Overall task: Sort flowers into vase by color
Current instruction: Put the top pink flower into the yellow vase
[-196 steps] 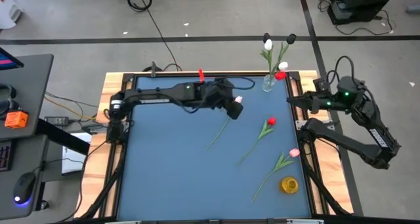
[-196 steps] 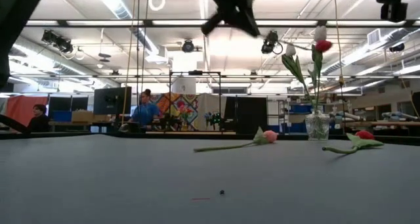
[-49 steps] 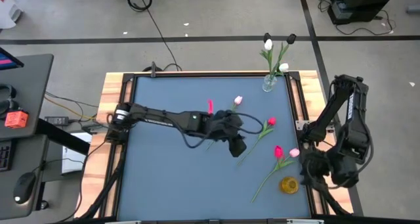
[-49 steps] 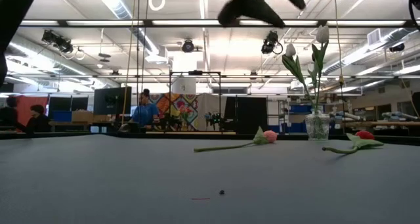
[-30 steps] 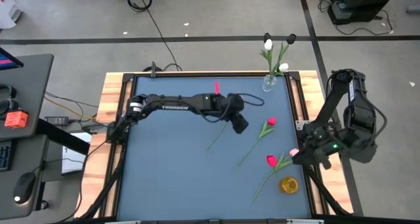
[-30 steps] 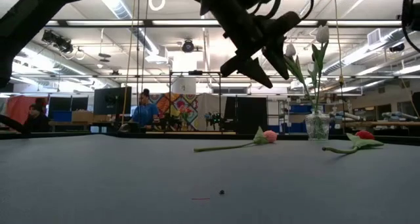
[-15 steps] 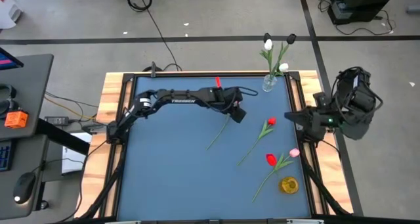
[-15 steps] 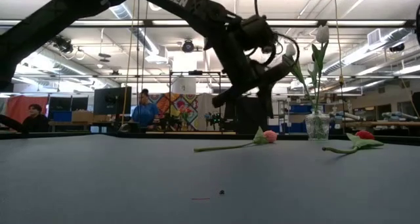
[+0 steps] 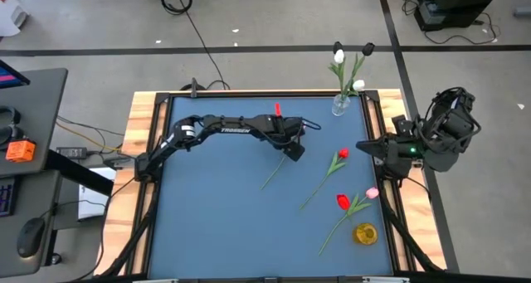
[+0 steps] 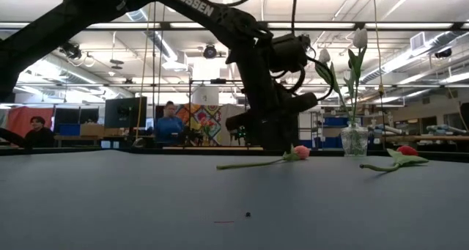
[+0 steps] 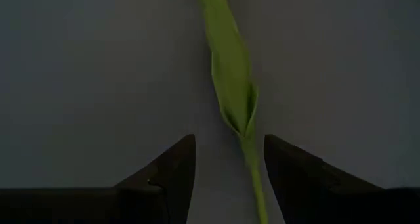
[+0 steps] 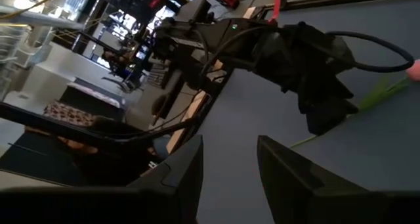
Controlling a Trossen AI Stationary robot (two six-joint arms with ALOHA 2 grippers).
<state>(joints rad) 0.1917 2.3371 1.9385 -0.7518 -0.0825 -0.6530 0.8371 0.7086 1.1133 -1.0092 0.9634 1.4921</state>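
Observation:
A pink-headed flower (image 10: 301,152) lies flat on the blue table. Its green stem (image 9: 272,178) runs toward the near left. My left gripper (image 9: 294,150) hangs low over it, open. In the left wrist view its fingers (image 11: 172,168) stand on either side of the stem and leaf (image 11: 231,73), apart from them. The glass vase (image 9: 339,105) at the far right edge holds two white flowers and two black ones. A red flower (image 9: 342,154), another red one (image 9: 342,202) and a pink one (image 9: 372,193) lie at the right. My right gripper (image 9: 362,145) waits open at the table's right edge.
A small yellow round vessel (image 9: 365,233) stands near the table's near right corner, beside the stems of the lying flowers. The table has a raised black frame (image 9: 158,167). People sit at desks in the room far behind the table (image 10: 168,125).
My left gripper has come down from high above the table to just over the pink flower's stem, shifting a little toward the far edge. My right gripper has drawn back from the flowers at the near right toward the far edge and now hangs by the right edge.

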